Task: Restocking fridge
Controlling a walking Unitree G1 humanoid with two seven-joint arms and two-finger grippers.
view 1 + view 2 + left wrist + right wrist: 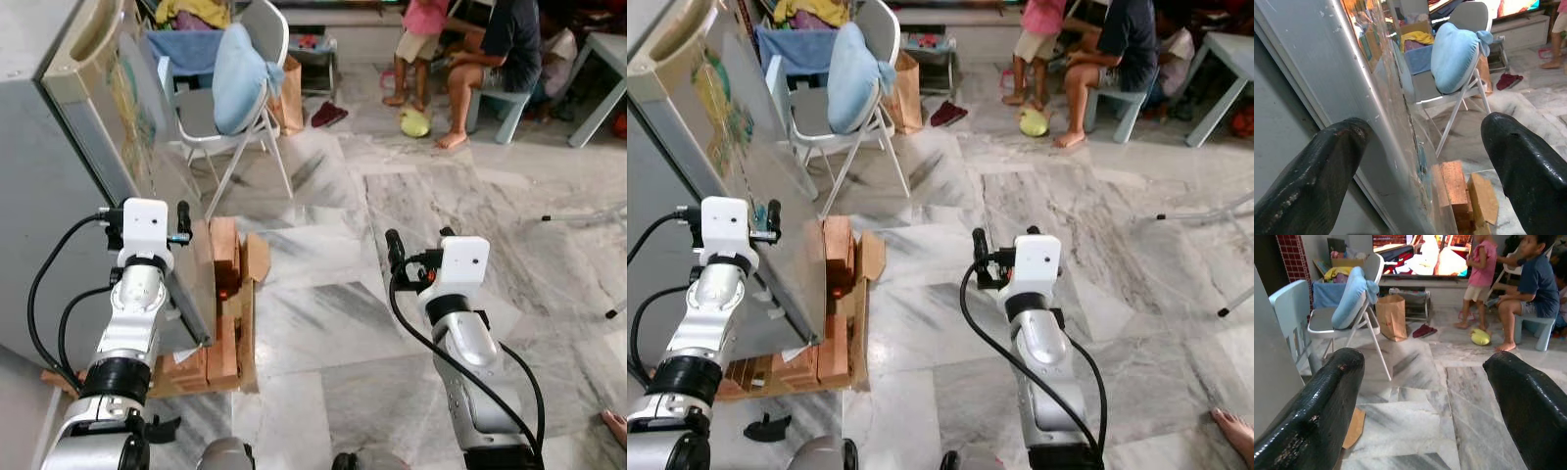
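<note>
Grey metal fridge [44, 186]: stands at the robot's left, a smooth painted box on a wooden pallet [211, 362]; its door [745, 176] is shut against the body, a flat panel with a colourful picture stuck to its face.
Progress: I'd judge the job barely begun; the door is still closed, no food or bottle is in either gripper, and the inside of the fridge is hidden from here.
What is left: by my reckoning, open the door, fetch the goods, load them, then close up.
Left gripper [147, 220]: up at the door's free edge, fingers spread wide with the edge between them, not yet closed on it; the rubbery black fingers [1317, 166] look scuffed.
Right gripper [421, 245]: out over bare floor, well apart from the fridge, fingers wide and holding nothing.
Pallet edge: rough orange-brown blocks and a loose flap of cardboard [257, 257] at its front corner.
Floor [392, 196]: polished marble tiles, grey-veined and glossy.
Folding chair [245, 88]: thin white metal legs, a soft pale-blue cushion [235, 73] draped on its back, just beyond the door.
Brown paper bag [1392, 317]: creased, upright behind the chair.
Far end: people sit and stand by a low stool.
</note>
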